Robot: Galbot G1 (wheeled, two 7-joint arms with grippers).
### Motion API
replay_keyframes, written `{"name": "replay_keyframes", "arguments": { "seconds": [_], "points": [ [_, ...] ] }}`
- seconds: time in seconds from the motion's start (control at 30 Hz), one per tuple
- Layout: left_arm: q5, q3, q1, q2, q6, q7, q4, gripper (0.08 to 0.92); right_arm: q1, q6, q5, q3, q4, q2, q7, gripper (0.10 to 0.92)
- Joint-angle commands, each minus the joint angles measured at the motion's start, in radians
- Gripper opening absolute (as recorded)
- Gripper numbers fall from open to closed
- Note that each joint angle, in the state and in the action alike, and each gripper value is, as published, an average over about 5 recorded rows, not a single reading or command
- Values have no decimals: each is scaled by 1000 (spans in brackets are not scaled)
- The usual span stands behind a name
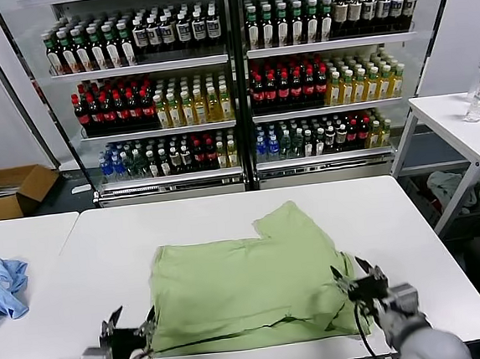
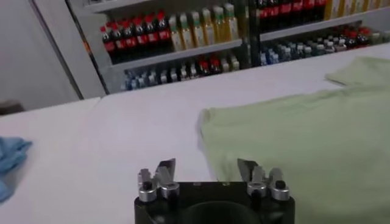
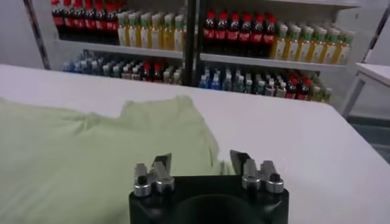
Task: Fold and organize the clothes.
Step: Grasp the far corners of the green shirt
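Observation:
The light green shirt [image 1: 249,288] lies spread, partly folded, on the white table [image 1: 226,214]; a sleeve sticks out toward the far right. No collar, buttons or patch show. My left gripper [image 1: 128,320] is open and empty at the shirt's near left corner. My right gripper [image 1: 353,272] is open and empty over the shirt's near right edge. In the left wrist view the left gripper [image 2: 206,169] sits at the edge of the shirt [image 2: 304,128]. In the right wrist view the right gripper [image 3: 197,162] is above the edge of the shirt [image 3: 91,146].
A light blue garment [image 1: 1,288] lies on the adjoining table at the left. Drink shelves [image 1: 231,79] stand behind the table. A cardboard box [image 1: 10,191] is on the floor at far left. A side table with a bottle [image 1: 478,91] stands at the right.

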Motion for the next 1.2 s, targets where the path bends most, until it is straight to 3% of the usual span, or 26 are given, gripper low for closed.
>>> {"name": "replay_keyframes", "arguments": {
  "seconds": [0.03, 0.4, 0.6, 0.77, 0.9, 1.2],
  "points": [
    [-113, 134, -442, 94, 0, -10, 406, 793, 483, -18, 109, -231, -422, 39, 0, 806],
    [-186, 314, -711, 7, 0, -19, 658, 823, 715, 7, 69, -364, -794, 195, -54, 823],
    [-207, 346, -756, 3, 0, -17, 690, 823, 807, 17, 70, -389, -978, 266, -93, 823],
    [-213, 348, -741, 6, -1, -12, 693, 821, 812, 11, 92, -406, -1029, 285, -114, 823],
    [-216, 342, -676, 13, 0, 5, 664, 751, 782, 0, 120, -423, -1018, 272, -121, 791],
    [-216, 321, -566, 9, -1, 16, 586, 493, 732, -17, 185, -445, -937, 230, -116, 542]
  ]
}}
